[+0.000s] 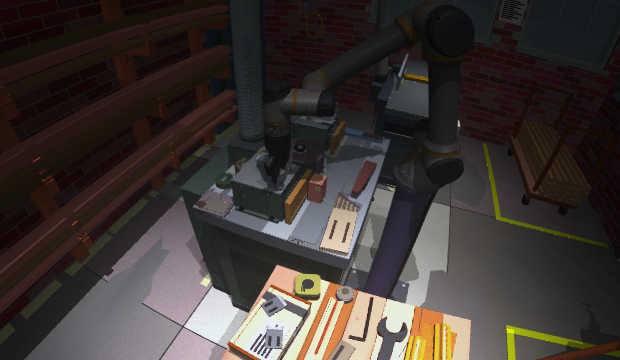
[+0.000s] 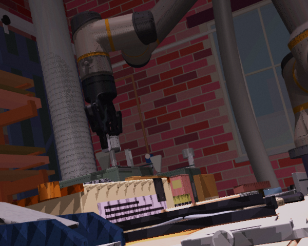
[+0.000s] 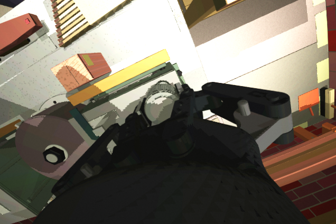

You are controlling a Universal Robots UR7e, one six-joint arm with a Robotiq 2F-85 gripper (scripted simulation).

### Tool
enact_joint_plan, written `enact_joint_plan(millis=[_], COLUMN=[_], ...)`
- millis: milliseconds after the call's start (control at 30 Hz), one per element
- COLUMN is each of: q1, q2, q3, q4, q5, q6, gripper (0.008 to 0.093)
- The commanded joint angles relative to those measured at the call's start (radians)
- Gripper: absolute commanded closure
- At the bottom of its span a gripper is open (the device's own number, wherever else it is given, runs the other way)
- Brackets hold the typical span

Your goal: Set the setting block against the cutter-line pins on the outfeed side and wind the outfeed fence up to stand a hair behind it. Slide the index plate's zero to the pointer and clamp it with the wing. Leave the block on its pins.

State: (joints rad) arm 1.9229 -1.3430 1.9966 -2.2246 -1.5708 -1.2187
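Observation:
The setting block [image 1: 317,187] [image 2: 179,188] [image 3: 80,69] is a reddish block with a yellow label. It stands on the table beside the yellow-faced outfeed fence [image 1: 297,195] [image 3: 118,77]. I grip the knurled fence knob [image 2: 113,143] [image 3: 160,101] on its upright screw, above the green fence body. My gripper [image 1: 275,172] [image 2: 110,141] [image 3: 163,104] points straight down, closed on that knob. A second knurled knob [image 2: 188,153] stands further right. The round cutter head with its hex nut [image 3: 54,157] lies to the left in the wrist camera.
The machine table [image 1: 285,200] carries a slotted wooden board [image 1: 340,225] and a red push block [image 1: 364,178]. A ribbed dust hose [image 2: 64,106] rises just left of my wrist. A tool tray [image 1: 350,325] sits in front, below the table.

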Motion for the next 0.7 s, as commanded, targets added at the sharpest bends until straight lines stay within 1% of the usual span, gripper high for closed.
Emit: enact_joint_plan(millis=[0, 500, 667], q1=[0.0, 0.0, 0.0], q2=[0.0, 0.0, 0.0], q3=[0.0, 0.0, 0.0], q4=[-0.001, -0.001, -0.001], q5=[0.0, 0.0, 0.0], q6=[0.0, 0.0, 0.0], gripper=[0.0786, 0.0934, 0.0934])
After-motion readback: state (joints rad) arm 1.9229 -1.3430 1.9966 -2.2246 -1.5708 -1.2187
